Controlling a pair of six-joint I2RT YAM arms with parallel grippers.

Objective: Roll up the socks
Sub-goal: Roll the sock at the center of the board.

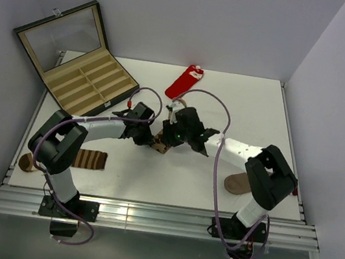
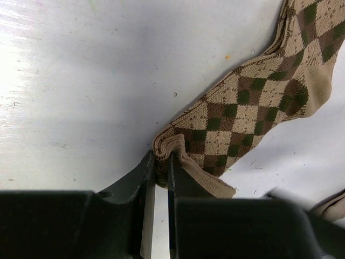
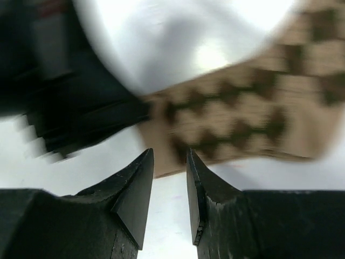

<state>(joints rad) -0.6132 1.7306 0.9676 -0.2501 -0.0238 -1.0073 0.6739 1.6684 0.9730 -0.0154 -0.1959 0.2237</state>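
At the middle of the table [image 1: 260,117], my left claw [image 2: 160,159] clamps the argyle sock [image 2: 242,108] by its folded end; it lies crosswise before my parted, empty right claw [image 3: 170,156].

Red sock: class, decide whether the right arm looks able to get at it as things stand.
Probably yes. The red sock lies uncovered on the table beyond the right gripper, whose jaws stand empty; the left gripper pinches the argyle sock.
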